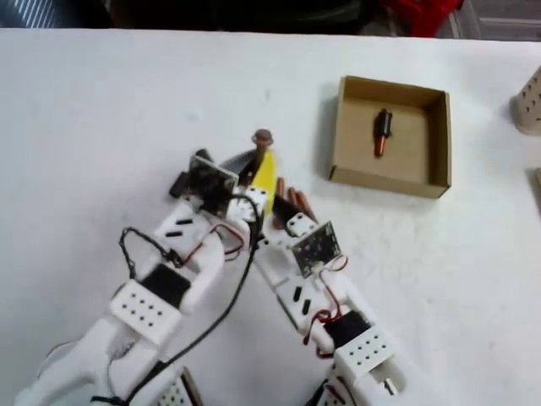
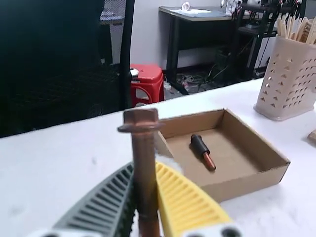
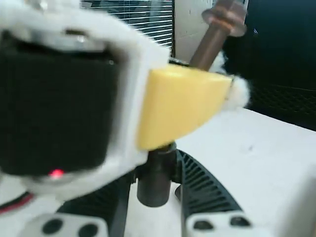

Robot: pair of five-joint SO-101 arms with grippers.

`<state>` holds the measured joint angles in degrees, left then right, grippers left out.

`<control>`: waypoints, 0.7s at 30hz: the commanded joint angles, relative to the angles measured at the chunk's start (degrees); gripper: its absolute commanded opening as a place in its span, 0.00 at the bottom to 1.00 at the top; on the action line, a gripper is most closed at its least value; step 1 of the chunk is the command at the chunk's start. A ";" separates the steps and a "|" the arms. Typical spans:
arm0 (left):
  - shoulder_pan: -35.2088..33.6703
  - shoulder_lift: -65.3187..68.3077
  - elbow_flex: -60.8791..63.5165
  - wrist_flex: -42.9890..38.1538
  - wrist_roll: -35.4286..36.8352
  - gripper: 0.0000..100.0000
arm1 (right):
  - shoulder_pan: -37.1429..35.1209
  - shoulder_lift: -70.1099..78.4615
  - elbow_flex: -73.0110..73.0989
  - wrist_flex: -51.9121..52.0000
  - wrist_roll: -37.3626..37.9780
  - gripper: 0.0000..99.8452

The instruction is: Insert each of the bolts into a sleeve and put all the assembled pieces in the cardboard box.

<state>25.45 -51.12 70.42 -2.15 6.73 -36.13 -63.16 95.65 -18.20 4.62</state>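
Left wrist view is showing the left gripper (image 2: 144, 170) clamping the bolt (image 2: 144, 143) head-up; just below, the right gripper (image 3: 157, 168) is pinching the sleeve (image 3: 154, 190). Any misalignment is risking a jam or dropped bolt.

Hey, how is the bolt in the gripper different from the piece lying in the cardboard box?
The bolt stands upright, clamped in the left gripper; the piece lies flat on the box floor. The bolt's visible shank is bare copper; the piece wears a black sleeve over one end, with copper showing only at the other. Both are copper-coloured bolts.
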 commanded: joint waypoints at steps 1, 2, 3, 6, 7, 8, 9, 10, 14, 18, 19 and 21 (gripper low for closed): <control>1.01 -8.31 -1.76 3.08 0.44 0.02 | -0.04 -1.63 0.53 0.13 -0.26 0.02; 1.19 -9.98 -1.58 4.04 0.53 0.02 | -0.04 -1.63 0.53 0.13 -0.26 0.02; 1.54 -11.21 -1.49 4.84 0.62 0.02 | -0.04 -1.54 0.53 0.13 -0.26 0.02; 2.59 -12.18 -1.32 5.19 0.62 0.02 | -0.04 -1.54 0.53 0.13 -0.35 0.02; 2.59 -12.18 -1.32 5.19 0.62 0.02 | -0.04 -1.54 0.53 0.13 -0.35 0.02; 2.59 -12.18 -1.14 5.19 0.62 0.02 | -0.04 -1.54 0.62 0.31 -0.26 0.02; 2.59 -12.18 -0.70 5.19 0.62 0.02 | -0.04 -1.54 0.62 1.10 -0.26 0.02; 2.51 -12.18 -0.35 5.19 0.62 0.02 | -0.22 -1.54 0.44 2.42 -0.18 0.02; -3.03 -12.18 2.55 10.29 0.18 0.02 | -0.31 -1.54 -0.44 6.81 -0.18 0.02; -10.33 -12.18 0.62 23.91 0.18 0.02 | 0.04 -1.54 -2.46 12.79 -0.26 0.02; -10.86 -12.18 -0.44 28.31 0.18 0.02 | 0.04 -1.54 -3.52 15.16 -0.26 0.02; -11.12 -11.74 -2.02 36.04 0.35 0.02 | 1.36 -1.54 -6.15 21.49 -0.44 0.02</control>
<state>15.43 -61.67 73.49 23.34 6.90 -36.13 -63.16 94.68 -5.45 4.62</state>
